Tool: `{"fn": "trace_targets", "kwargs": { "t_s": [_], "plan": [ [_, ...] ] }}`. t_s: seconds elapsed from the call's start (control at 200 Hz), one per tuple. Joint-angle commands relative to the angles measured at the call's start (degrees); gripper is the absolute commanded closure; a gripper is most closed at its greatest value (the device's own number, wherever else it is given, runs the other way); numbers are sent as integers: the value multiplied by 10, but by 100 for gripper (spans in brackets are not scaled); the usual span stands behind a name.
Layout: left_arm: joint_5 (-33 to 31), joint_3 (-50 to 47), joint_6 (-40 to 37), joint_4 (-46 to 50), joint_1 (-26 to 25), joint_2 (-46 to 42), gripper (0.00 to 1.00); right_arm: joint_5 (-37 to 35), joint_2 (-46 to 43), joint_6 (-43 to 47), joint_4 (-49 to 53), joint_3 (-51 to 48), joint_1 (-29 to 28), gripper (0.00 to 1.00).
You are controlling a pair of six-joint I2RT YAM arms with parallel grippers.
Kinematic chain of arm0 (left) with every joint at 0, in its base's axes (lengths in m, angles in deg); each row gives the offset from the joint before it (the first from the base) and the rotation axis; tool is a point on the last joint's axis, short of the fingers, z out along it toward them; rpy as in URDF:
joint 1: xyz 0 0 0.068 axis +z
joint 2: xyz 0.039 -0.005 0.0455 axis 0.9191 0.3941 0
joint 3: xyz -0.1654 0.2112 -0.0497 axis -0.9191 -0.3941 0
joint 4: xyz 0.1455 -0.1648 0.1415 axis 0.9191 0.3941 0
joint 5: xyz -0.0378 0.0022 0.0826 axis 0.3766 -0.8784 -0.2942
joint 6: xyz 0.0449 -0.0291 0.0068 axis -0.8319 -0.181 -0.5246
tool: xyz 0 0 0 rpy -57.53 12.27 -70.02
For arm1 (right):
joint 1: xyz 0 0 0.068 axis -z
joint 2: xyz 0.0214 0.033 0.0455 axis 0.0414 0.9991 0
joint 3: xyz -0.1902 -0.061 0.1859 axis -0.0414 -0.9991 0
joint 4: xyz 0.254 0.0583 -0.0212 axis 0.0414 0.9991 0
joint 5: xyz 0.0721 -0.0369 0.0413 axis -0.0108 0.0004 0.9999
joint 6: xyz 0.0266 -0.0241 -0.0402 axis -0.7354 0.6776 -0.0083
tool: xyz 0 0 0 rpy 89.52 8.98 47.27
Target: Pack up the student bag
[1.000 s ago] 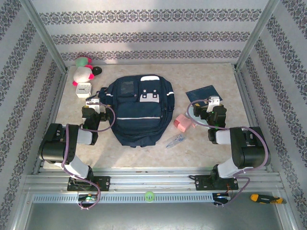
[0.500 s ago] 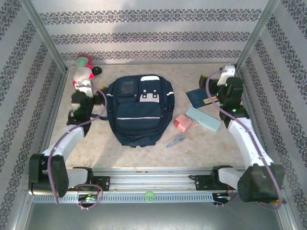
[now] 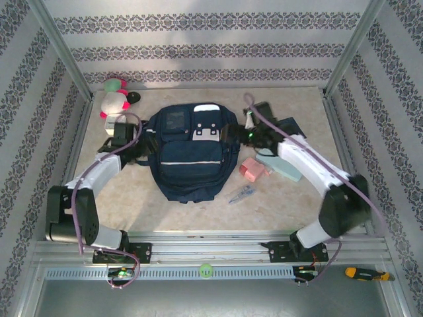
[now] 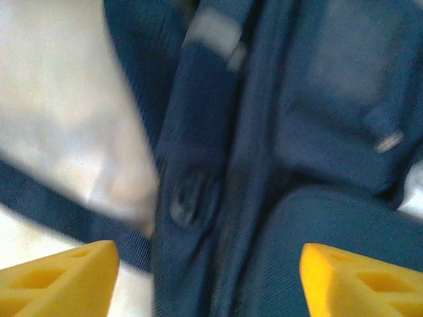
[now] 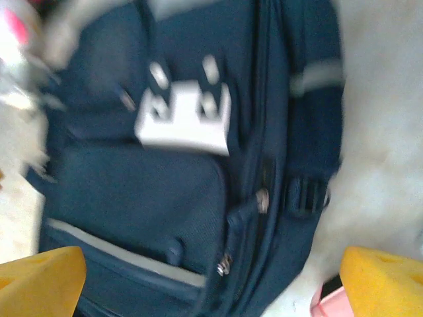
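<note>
**Both arms stretched forward and bent inward, one at each side of the backpack point(image 3: 192, 162)**

Backpack lies flat at mid-table, front pocket up; left gripper point(image 3: 140, 144) hangs at its left edge, yellow fingers point(image 4: 59, 277) well apart, blue fabric showing between them, nothing gripped; right gripper point(image 3: 232, 135) hangs at its right edge, jaws spread wide and empty, looking down on the grey buckle patch point(image 5: 185, 119); pink box point(image 3: 251, 170) and teal case point(image 3: 285, 166) lie just beside the right forearm.

rear overview; wrist views close, sharing bag point(image 3: 192, 158)
</note>
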Motion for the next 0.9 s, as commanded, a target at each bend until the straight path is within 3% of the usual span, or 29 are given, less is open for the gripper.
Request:
{"fn": "trace_targets", "kwargs": {
  "t_s": [0.0, 0.12, 0.175, 0.24, 0.295, 0.38, 0.645, 0.72, 0.814, 0.894],
  "plan": [
    [63, -44, 71, -28, -4, 4, 33, 23, 50, -48, -1, -11, -19, 2],
    [88, -81, 95, -103, -4, 36, 43, 34, 124, -61, -24, 7, -30, 24],
    [105, -82, 99, -116, -4, 59, 57, 18, 148, -62, -29, 10, -38, 36],
    [121, -77, 98, -110, -4, 77, 84, 6, 167, -63, -34, 10, -48, 41],
    [126, -83, 99, -110, -4, 74, 94, 22, 176, -74, -61, -2, -52, 48],
    [109, -100, 97, -84, -4, 46, 100, 40, 176, -95, -102, -29, -61, 55],
    [22, -160, 75, 56, -4, -114, 100, 26, 144, -137, -167, -79, -110, 55],
    [2, -164, 70, 63, -2, -137, 89, 17, 138, -136, -166, -76, -107, 54],
    [-3, -121, 33, 96, -2, -141, 50, 5, 111, -123, -136, -63, -99, 47],
    [-16, -66, -18, 137, -7, -157, 33, -12, 68, -105, -92, -56, -91, 43]
  ]
}}
